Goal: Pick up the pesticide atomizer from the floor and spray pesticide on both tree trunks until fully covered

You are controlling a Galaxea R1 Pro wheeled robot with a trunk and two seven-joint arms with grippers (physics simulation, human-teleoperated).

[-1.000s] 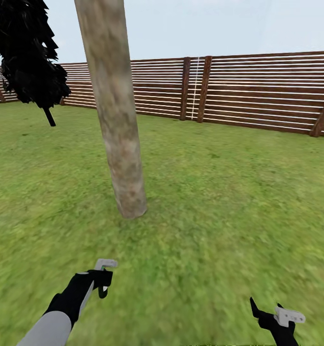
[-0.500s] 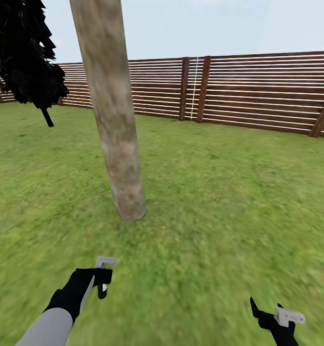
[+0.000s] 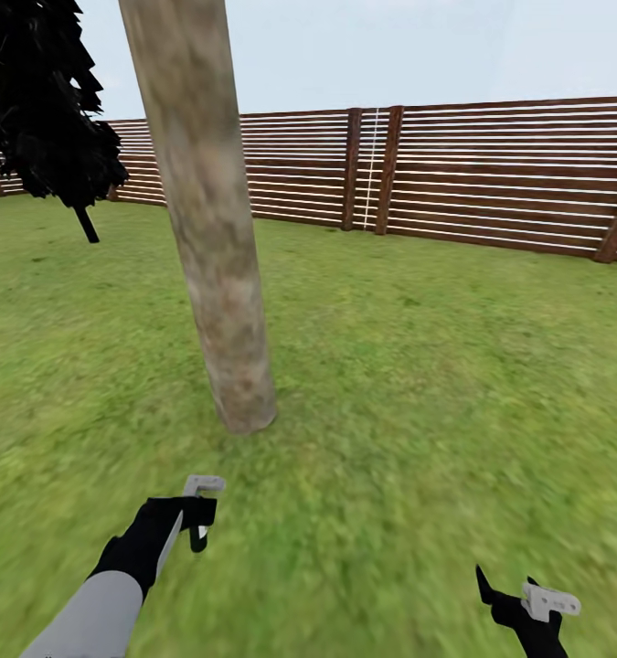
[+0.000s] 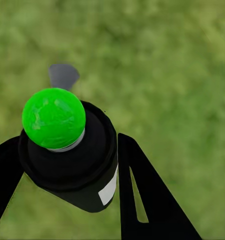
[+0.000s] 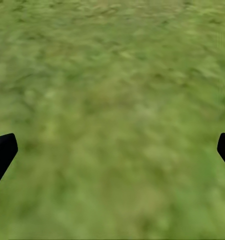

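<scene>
Nearest, the left hand (image 4: 67, 165) pinches the small black pesticide atomizer with a green ball top (image 4: 67, 150) above the blurry green grass floor (image 3: 418, 411). The right hand (image 5: 112, 150) hangs spread wide. Ahead stands the thick mottled grey-beige tree trunk (image 3: 212, 238), then the brown slatted wooden fence (image 3: 491, 174).

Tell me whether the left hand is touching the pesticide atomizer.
Touching. In the left wrist view, the left hand has its dark fingers pressed against both sides of the pesticide atomizer.

Both arms end in black wrists — the left arm (image 3: 89, 612) has a light-grey forearm shell — with pale grey L-shaped finger pieces.
</scene>
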